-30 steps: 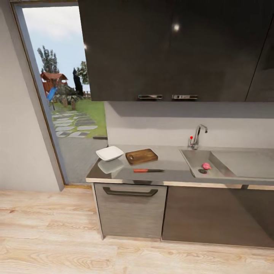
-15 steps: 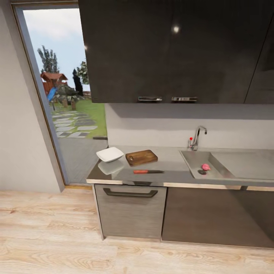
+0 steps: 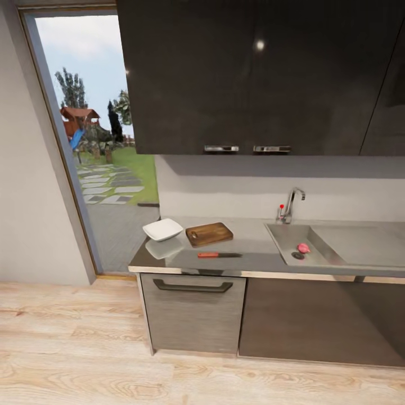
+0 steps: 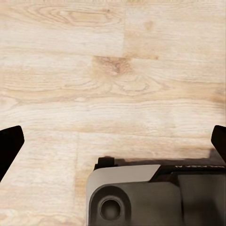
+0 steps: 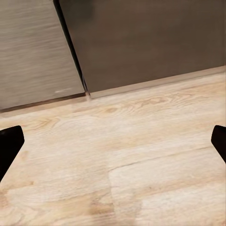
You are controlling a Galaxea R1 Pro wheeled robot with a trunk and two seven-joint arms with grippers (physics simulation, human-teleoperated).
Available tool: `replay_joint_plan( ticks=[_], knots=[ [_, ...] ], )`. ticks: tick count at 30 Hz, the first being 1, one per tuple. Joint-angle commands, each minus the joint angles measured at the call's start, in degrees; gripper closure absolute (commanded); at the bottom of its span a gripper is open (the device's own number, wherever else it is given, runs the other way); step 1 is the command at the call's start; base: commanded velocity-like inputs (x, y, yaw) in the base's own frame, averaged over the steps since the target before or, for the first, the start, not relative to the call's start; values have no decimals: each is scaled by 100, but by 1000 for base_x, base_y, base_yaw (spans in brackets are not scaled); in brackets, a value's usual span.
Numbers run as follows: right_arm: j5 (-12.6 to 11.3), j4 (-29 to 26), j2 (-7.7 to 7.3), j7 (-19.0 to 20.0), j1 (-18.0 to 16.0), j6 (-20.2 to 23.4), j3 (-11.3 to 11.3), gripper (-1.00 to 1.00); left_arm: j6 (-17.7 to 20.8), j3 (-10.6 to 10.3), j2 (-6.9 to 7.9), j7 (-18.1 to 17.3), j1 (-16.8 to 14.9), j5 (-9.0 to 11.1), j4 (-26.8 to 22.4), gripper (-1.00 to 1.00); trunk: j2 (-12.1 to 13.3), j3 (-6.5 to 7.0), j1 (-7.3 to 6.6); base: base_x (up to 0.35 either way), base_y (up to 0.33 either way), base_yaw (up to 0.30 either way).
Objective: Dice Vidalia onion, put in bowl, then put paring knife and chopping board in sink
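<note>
You see a glossy dark grey countertop (image 3: 253, 260) carrying a white bowl (image 3: 162, 229), a dark brown chopping board (image 3: 209, 233) and a red-handled paring knife (image 3: 219, 255); at its 3 o'clock, a pink-red onion (image 3: 304, 247) in the grey sink (image 3: 337, 242). Pale wood-grain floor (image 3: 73, 349) below.

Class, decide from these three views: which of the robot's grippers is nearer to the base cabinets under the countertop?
Right. The right gripper hangs open over wood floor just short of the base cabinets. The left gripper hangs open over floor and the robot's base, no cabinet in its view.
</note>
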Motion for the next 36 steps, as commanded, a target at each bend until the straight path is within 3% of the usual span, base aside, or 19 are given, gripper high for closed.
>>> replay_joint_plan(
  ticks=[1,23,29,36],
  knots=[
    [-50,-5,3,13,-1,-12,-5,-100,-16,-1,1,0,-3,3,0,-100,34,9,-21,0,0,0],
    [-50,-5,3,13,-1,-12,-1,-100,-16,-1,1,0,-3,3,-5,-100,916,404,-504,0,0,-1],
    [-50,-5,3,13,-1,-12,-1,-100,-16,-1,1,0,-3,3,-9,-100,1157,523,-636,0,0,-157],
    [-50,-5,3,13,-1,-12,-1,-100,-16,-1,1,0,-3,3,-14,-100,1157,551,-636,0,0,-258]
  ],
)
